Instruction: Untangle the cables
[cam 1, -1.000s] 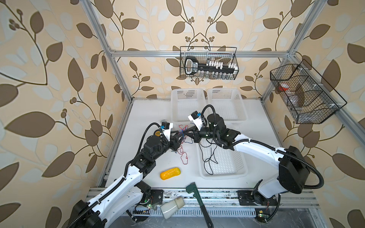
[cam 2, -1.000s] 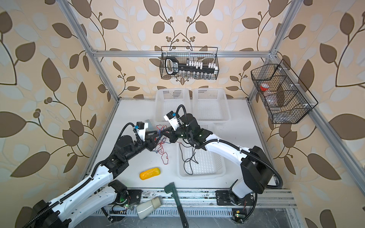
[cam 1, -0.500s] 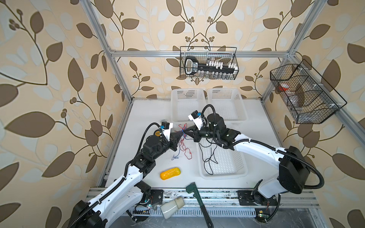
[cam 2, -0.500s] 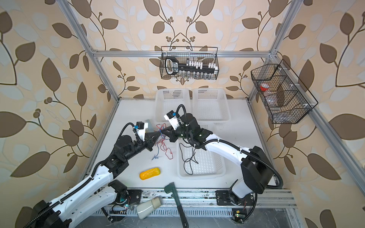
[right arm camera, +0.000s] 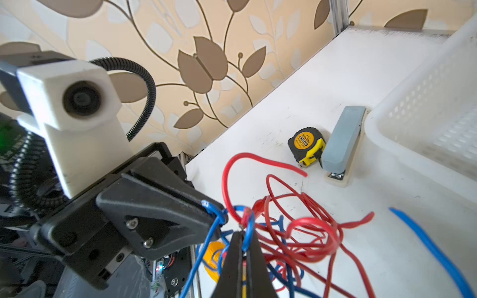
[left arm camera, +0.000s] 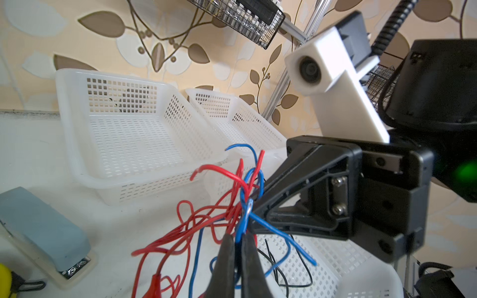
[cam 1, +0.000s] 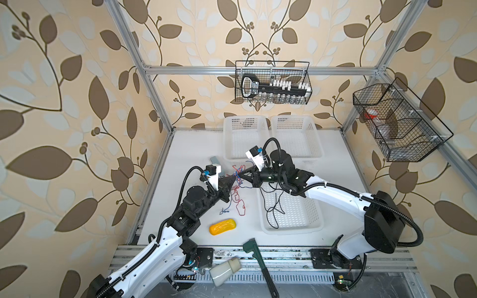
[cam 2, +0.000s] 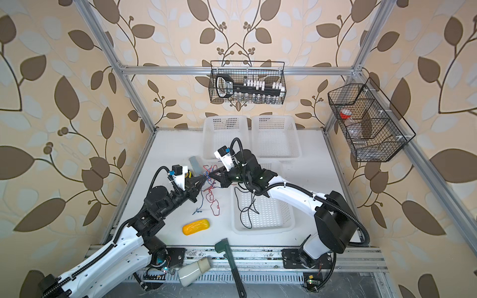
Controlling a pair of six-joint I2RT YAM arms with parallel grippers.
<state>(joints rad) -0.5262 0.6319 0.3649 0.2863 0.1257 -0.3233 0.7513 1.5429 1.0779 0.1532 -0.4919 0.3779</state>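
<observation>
Cables (right arm camera: 313,222) in a red and blue tangle hang over the white counter (cam 1: 340,165). The left fingers (left arm camera: 225,260) clamp a blue strand; the right fingers (right arm camera: 229,263) clamp the tangle opposite.

- The rear-left basket (cam 1: 245,145) and the rear-right basket (cam 1: 294,140) stand side by side at the back of the desk (cam 1: 191,165).
- The near basket (cam 1: 302,206) stands in front of them, right of centre.
- The left tool (cam 1: 233,178) and the right tool (cam 1: 241,176) meet tip to tip above the desk, left of the near basket.
- The cables (cam 1: 238,196) hang from both tips onto the desk; one strand lies in the near basket.
- The stapler (right arm camera: 340,139) lies just left of the rear-left basket, with the tape measure (right arm camera: 307,145) beside it.
- The oblong object (cam 1: 222,226) lies near the front, left of the near basket.
- The long-handled implement (cam 1: 258,260) and the capped container (cam 1: 224,271) lie across the front rail (cam 1: 284,254).
- The rear wire rack (cam 1: 272,82) hangs on the back wall, the side wire rack (cam 1: 400,123) on the right wall.
</observation>
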